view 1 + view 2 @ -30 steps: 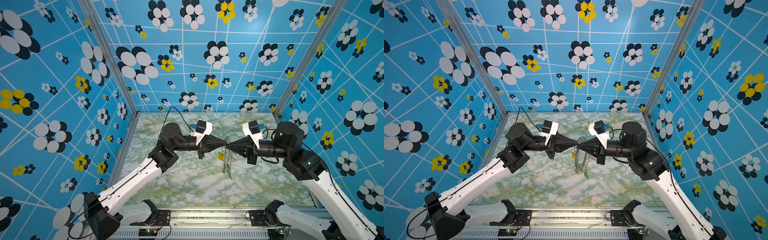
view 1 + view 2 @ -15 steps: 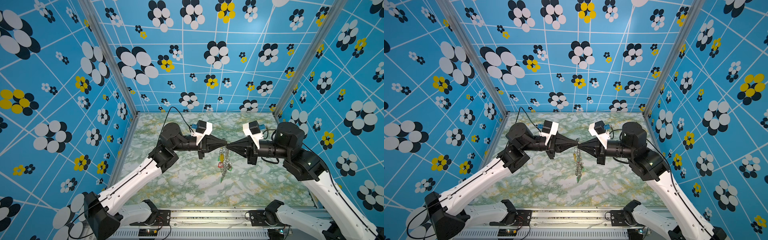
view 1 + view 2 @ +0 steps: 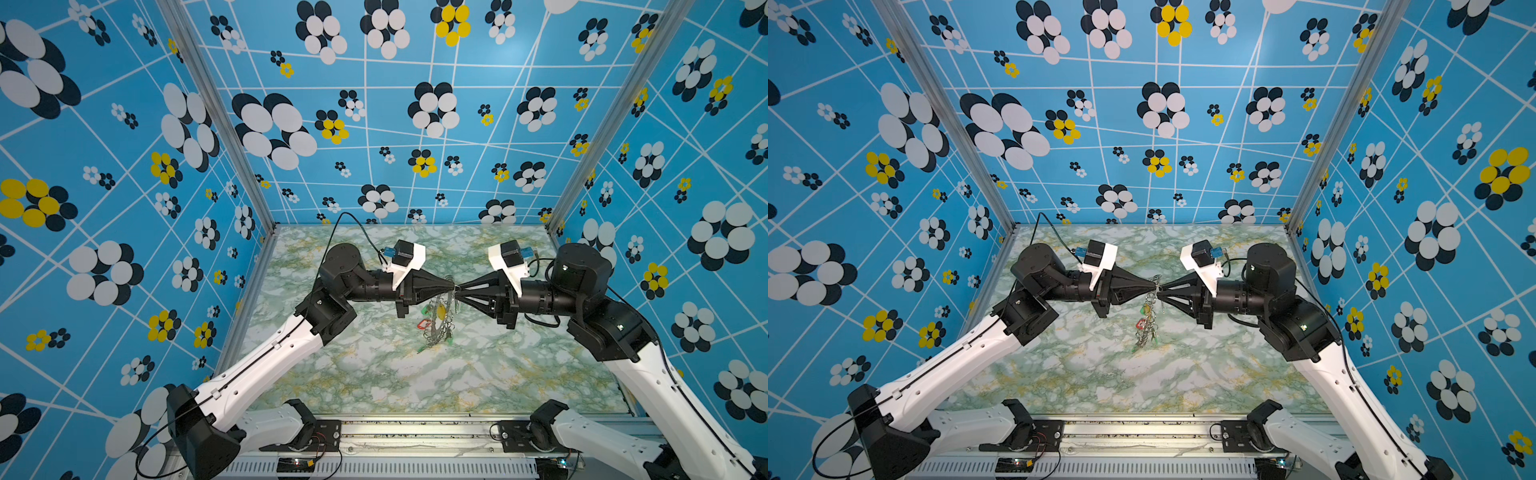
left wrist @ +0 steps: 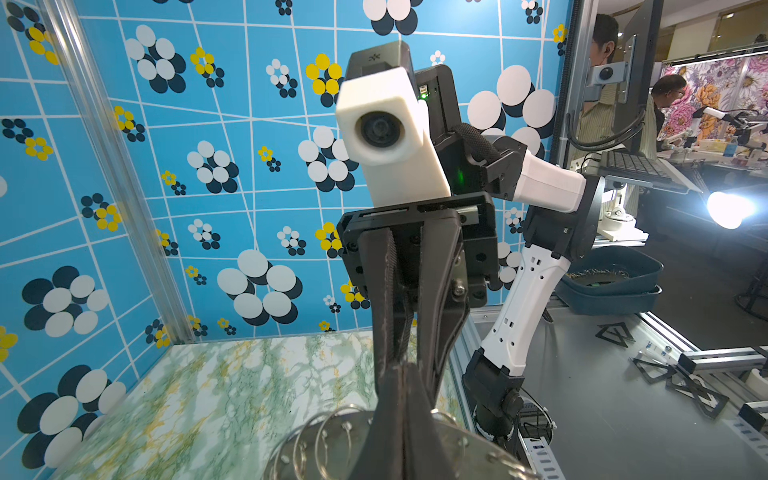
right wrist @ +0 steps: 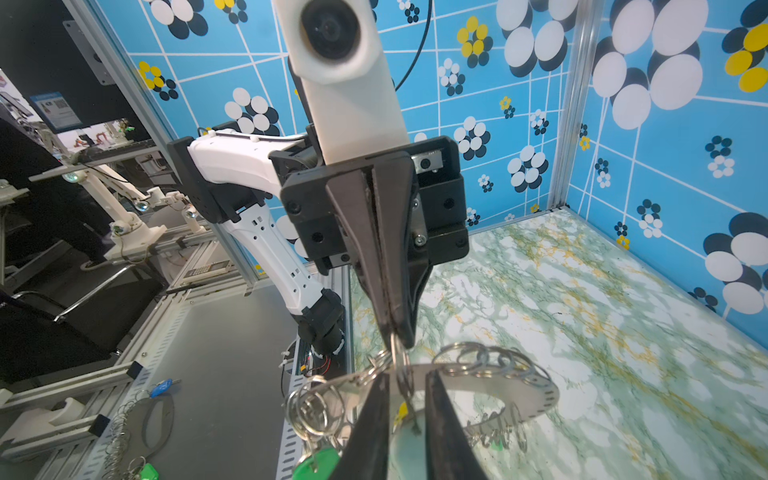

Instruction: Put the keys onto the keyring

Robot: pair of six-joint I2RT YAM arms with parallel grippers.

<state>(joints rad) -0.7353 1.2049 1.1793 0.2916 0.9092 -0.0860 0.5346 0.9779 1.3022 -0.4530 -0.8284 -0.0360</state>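
Observation:
The keyring, a flat grey disc fringed with wire loops, hangs above the marbled table between both arms. My left gripper is shut on its upper rim. Facing it tip to tip, my right gripper stands slightly open, its fingers straddling the rim and a thin loop. Keys dangle from the ring with green, yellow and red tags.
Blue flowered walls close in the marbled table on three sides. Outside the frame, a spare ring with blue-tagged and green-tagged keys lies on the grey bench. A dark tray also stands out there.
My right gripper's jaws have parted a little. The hanging keyring has swung and turned beneath the two tips. Both arms have stayed where they were.

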